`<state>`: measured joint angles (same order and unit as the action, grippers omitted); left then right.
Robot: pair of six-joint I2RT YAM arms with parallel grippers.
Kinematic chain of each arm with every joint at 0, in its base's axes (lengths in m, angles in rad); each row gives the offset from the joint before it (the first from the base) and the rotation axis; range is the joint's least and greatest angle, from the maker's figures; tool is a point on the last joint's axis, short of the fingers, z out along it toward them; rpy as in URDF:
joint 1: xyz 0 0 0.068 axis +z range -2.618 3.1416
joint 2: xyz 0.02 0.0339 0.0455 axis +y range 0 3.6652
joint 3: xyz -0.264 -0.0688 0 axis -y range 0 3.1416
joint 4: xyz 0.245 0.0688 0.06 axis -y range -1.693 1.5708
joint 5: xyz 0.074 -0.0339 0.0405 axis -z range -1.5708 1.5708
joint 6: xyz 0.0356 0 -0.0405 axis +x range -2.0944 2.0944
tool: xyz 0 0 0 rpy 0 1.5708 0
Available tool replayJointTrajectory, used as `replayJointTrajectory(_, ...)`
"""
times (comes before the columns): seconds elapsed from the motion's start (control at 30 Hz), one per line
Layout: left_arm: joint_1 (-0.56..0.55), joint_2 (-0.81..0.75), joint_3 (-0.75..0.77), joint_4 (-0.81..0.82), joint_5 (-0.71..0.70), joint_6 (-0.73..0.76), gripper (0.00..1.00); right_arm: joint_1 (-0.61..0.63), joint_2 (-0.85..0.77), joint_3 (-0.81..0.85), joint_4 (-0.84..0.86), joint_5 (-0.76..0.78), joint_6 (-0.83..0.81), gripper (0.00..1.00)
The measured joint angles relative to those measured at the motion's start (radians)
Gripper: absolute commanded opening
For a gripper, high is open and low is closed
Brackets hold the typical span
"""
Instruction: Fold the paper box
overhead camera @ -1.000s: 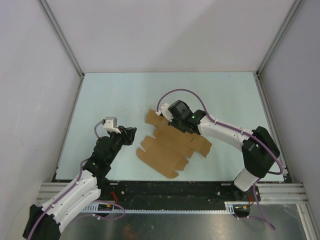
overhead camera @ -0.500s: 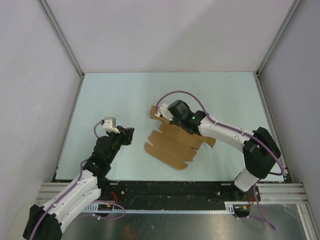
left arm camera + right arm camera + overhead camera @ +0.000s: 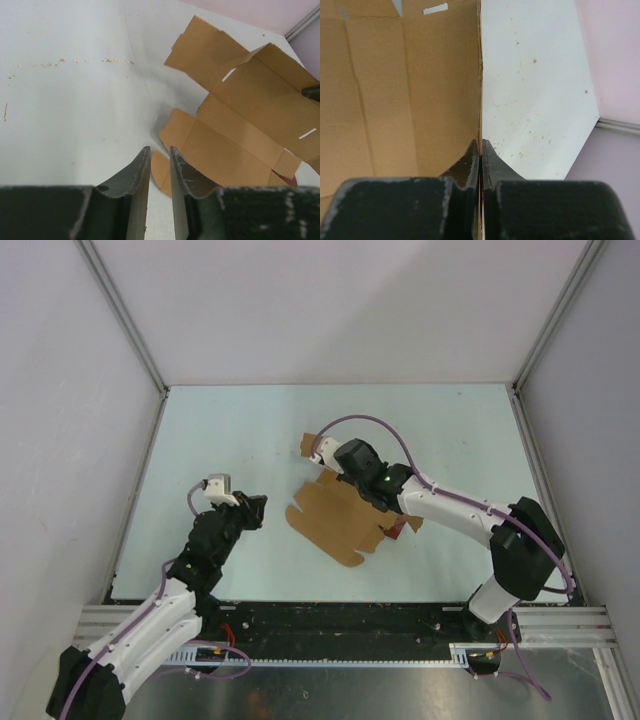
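Observation:
The paper box [image 3: 335,522] is a brown kraft die-cut sheet with flaps and slots, lying mid-table with one side raised. My right gripper [image 3: 342,478] is shut on its upper edge; in the right wrist view the cardboard edge runs straight into the closed fingertips [image 3: 480,145], with the brown panel [image 3: 395,90] on the left. My left gripper [image 3: 262,508] hovers just left of the sheet. In the left wrist view its jaws [image 3: 160,155] stand a narrow gap apart with nothing between them, and the box [image 3: 250,115] lies beyond, a rounded tab nearest.
A small dark red item [image 3: 397,530] lies on the table by the sheet's right edge. Pale walls [image 3: 90,440] close in the light table [image 3: 220,430] on three sides. A metal rail [image 3: 350,625] runs along the near edge. Small crumbs [image 3: 75,61] dot the surface.
The right gripper has tipped the sheet up, so it looks narrower from above and the red item now shows. The left gripper's jaws have narrowed a little; that arm barely moved.

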<state>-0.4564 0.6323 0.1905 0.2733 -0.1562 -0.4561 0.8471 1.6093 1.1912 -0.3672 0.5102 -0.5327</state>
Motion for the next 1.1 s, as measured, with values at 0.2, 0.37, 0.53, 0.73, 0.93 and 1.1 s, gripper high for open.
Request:
replayJointTrajectory(0.2, 0.002, -0.005, 0.000, 0.000, 0.000, 0.000, 0.33, 0.003, -0.018, 0.000, 0.050, -0.002, 0.017, 0.00)
replayJointTrajectory(0.37, 0.003, -0.005, 0.000, 0.000, 0.000, 0.001, 0.43, 0.007, -0.014, 0.000, 0.049, 0.010, 0.012, 0.00)
replayJointTrajectory(0.53, 0.008, 0.008, 0.000, 0.000, -0.006, 0.002, 0.51, 0.011, -0.004, -0.022, 0.065, 0.028, -0.018, 0.00)
replayJointTrajectory(0.73, 0.018, 0.023, 0.000, 0.003, -0.017, 0.003, 0.55, 0.011, -0.003, -0.037, 0.096, 0.029, -0.062, 0.00)
replayJointTrajectory(0.93, 0.033, 0.069, 0.003, 0.020, -0.021, 0.003, 0.49, 0.013, -0.002, -0.046, 0.124, 0.031, -0.082, 0.00)
replayJointTrajectory(1.1, 0.055, 0.115, 0.011, 0.078, -0.021, 0.012, 0.42, 0.031, -0.006, -0.115, 0.179, 0.027, -0.104, 0.00)
